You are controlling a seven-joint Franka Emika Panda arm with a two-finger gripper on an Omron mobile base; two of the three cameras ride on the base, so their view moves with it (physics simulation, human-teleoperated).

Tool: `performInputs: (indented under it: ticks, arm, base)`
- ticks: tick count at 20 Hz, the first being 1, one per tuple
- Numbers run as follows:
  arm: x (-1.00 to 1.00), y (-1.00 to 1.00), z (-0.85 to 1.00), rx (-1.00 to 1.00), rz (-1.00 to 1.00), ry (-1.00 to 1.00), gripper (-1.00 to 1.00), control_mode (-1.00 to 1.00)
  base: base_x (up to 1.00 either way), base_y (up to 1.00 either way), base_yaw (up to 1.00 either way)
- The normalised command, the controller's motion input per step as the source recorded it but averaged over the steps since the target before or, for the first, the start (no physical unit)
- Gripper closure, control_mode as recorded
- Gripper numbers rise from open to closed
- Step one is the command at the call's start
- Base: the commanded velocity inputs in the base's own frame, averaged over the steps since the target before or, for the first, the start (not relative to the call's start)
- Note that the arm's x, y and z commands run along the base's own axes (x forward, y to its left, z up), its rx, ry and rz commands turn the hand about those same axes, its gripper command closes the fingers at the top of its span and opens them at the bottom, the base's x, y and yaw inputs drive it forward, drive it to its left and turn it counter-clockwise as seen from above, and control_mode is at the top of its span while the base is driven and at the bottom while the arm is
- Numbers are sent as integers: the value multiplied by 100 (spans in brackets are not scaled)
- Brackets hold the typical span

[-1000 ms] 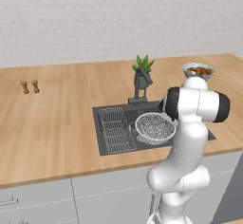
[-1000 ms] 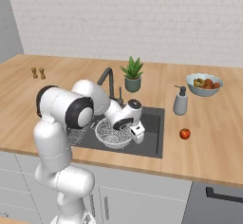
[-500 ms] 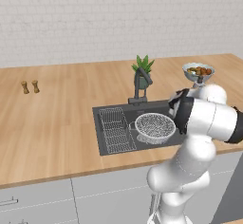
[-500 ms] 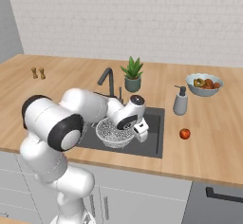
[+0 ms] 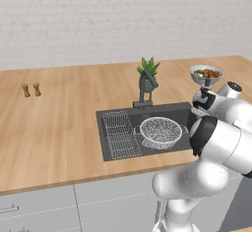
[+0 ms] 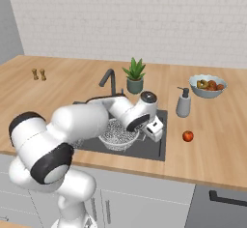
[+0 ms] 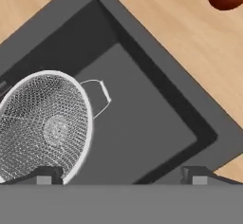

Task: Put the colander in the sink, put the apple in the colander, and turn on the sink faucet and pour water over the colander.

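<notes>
**Colander in the basin, apple on the counter, fingers spread wide**

Left base view: the colander (image 5: pixel 160 130) sits upright in the right half of the sink (image 5: pixel 109 152), with a wire rack (image 5: pixel 121 132) lying just beside it at its 9 o'clock. The sink faucet (image 5: pixel 145 89) rises at the colander's 12 o'clock, a potted plant (image 5: pixel 149 72) close behind it. A fruit bowl (image 5: pixel 205 74) stands at 2 o'clock.

Right base view: the gripper (image 6: pixel 155 129) hangs over the sink's right part, beside the colander. The apple (image 6: pixel 187 135) lies on the wooden counter (image 6: pixel 217 145) at the gripper's 3 o'clock, apart from the basin. A soap dispenser (image 6: pixel 183 103) stands at the apple's 12 o'clock.

Hand view: the fingers (image 7: pixel 43 176) stand far apart, holding nothing. The colander lies at 9 o'clock, the apple at 1 o'clock on the wood.
</notes>
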Motion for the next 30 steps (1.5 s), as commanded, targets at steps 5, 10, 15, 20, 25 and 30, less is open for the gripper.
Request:
performInputs:
  ticks: [5, 10, 15, 20, 25, 30]
  arm:
    - [-41, -48, 37, -26, 2, -21, -100, -100]
    - [-6, -52, 31, -20, 0, 1, -100, -100]
    - [0, -51, 16, -10, 0, 17, -100, -100]
    - [0, -51, 11, 0, 0, 30, -100, -100]
    - [0, -32, 0, 0, 0, 18, -100, -100]
    - [2, -4, -8, 0, 0, 0, -100, -100]
  base:
    - [0, 0, 0]
    - [0, 0, 0]
    - [0, 0, 0]
    - [0, 0, 0]
    - [0, 0, 0]
    - [0, 0, 0]
